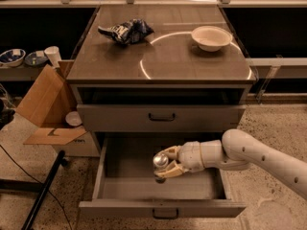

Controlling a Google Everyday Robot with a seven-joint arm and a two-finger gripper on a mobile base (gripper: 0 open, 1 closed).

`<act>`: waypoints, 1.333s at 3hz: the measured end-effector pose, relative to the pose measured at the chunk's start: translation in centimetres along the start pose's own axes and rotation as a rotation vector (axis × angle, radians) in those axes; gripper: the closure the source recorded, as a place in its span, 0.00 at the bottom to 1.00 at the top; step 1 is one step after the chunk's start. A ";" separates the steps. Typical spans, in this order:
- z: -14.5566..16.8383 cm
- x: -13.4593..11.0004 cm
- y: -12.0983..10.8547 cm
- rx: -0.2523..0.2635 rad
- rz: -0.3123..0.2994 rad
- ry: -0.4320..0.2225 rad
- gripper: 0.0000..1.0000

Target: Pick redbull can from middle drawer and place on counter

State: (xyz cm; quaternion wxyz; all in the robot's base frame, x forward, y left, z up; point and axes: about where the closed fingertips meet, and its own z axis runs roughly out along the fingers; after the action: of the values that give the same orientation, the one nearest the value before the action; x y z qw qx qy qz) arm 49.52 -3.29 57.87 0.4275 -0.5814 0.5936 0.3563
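The middle drawer [124, 188] is pulled open at the bottom of the cabinet, with a grey floor and a small dark handle on its front. My gripper [163, 163] reaches in from the right on a white arm and is shut on the redbull can [160, 161]; only the can's shiny silver top shows between the fingers. The can is held above the drawer floor, near its middle. The counter [192, 63] is the glossy grey-brown cabinet top above, marked with a pale ring line.
A dark blue foil snack bag [125, 31] lies at the counter's back left. A white bowl [211, 37] sits at its back right. An upper drawer [161, 117] is shut. An open cardboard box [45, 107] stands left of the cabinet.
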 end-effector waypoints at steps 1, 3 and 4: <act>-1.8 -4.1 3.2 -0.002 0.022 -0.029 1.00; -4.9 -17.1 7.7 -0.019 -0.039 0.034 1.00; -6.7 -25.9 8.2 -0.003 -0.137 0.075 1.00</act>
State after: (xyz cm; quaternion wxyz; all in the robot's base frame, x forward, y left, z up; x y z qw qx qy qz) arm 39.66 1.13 83.64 0.4276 -0.6341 0.5674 0.3051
